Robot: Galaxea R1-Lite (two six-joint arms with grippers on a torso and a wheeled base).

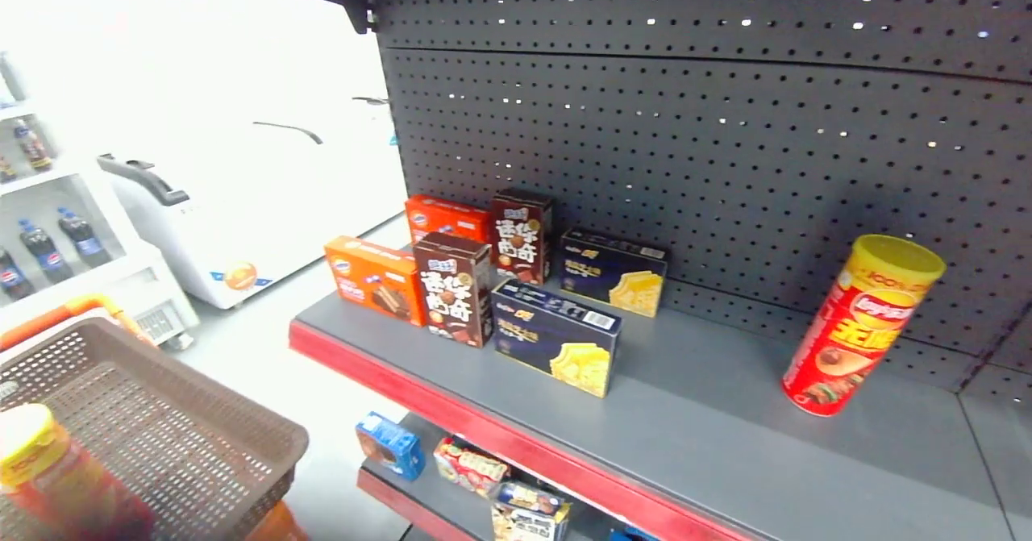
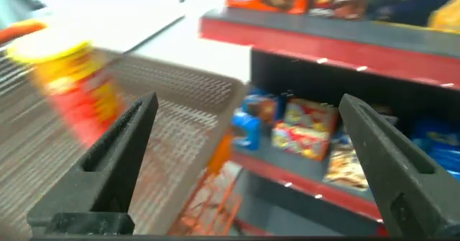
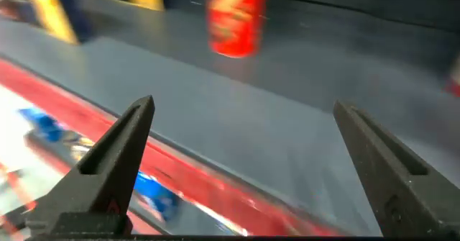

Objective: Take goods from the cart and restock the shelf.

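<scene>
Grey shelf (image 1: 726,412) before you holds boxes (image 1: 556,335) and one upright red can (image 1: 859,327) with a yellow lid. Your right end effector (image 3: 244,104) hangs released above that shelf; your left end effector (image 2: 248,103), equally released, faces the snack packs on the lower shelf, with a second can (image 2: 75,90) off to the side in the cart basket (image 1: 161,412).

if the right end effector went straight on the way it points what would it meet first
Probably the red can; the open end effector points nearly level over the shelf, though depth is unclear.
</scene>
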